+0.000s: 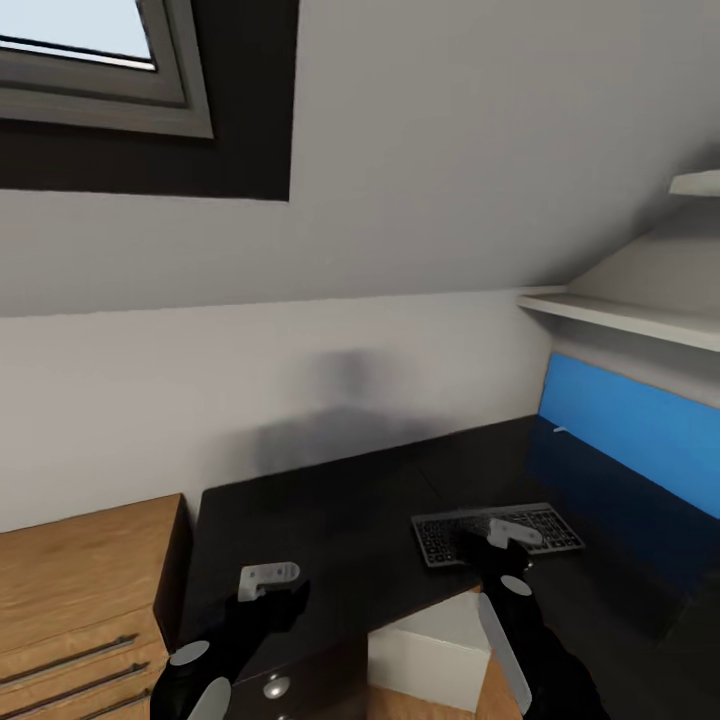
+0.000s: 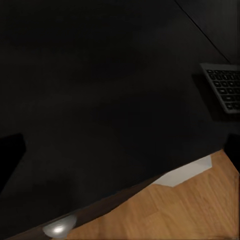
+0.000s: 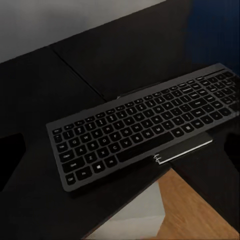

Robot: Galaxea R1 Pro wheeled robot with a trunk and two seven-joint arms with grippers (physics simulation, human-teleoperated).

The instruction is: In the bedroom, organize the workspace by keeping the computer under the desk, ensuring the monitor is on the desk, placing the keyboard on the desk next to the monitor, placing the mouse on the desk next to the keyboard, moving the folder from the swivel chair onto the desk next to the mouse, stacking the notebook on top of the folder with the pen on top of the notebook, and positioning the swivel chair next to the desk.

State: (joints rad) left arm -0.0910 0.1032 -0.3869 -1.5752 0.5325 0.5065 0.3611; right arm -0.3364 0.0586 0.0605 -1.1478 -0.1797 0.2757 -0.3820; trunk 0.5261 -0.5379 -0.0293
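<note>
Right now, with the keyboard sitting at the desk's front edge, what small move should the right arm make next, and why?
Probably nudge the keyboard further onto the desk, away from the edge. In the right wrist view its front edge is near the desk's inner corner, with the floor and the white computer below. The right claw hovers at the keyboard's near edge; whether it is open or shut cannot be told.

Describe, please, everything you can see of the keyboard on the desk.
The keyboard is a flat, full-size board with dark grey keys, pale legends and a thin silver-grey frame. It lies flat on the glossy black desk, near the inner edge of the L, with no corner overhanging that edge above the white box below. The right end effector hovers over its front edge; contact cannot be judged.
</note>
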